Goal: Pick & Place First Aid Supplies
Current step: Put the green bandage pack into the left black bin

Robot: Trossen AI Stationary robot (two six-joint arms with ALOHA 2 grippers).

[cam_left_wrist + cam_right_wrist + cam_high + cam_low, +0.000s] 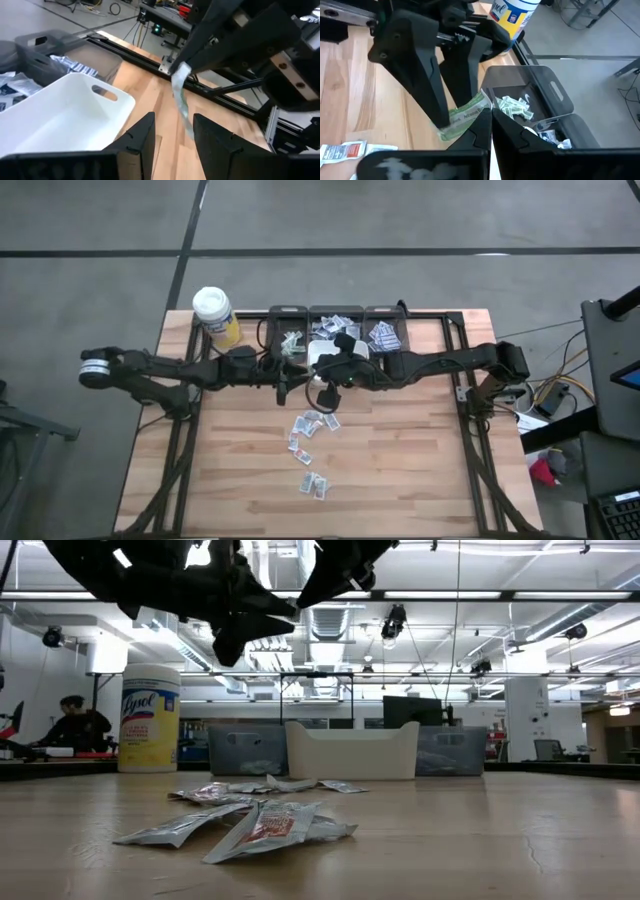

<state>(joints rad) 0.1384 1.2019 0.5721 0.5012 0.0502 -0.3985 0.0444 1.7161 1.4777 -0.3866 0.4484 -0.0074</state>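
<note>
My right hand (487,117) is clenched on a small flat green-printed paper packet (465,116), held above the wooden counter (400,450) near the bins. My left hand (172,137) hangs released just beside it. Other packets (310,435) lie scattered on the counter.

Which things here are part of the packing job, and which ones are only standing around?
Part of the job:
- loose packets on the table
- green-print packet held in the shut right claw
- left claw, open beside it
- grey bins with sorted packets, and white bin

Only standing around:
- wipes canister at the table corner
- person seated in the background
</note>
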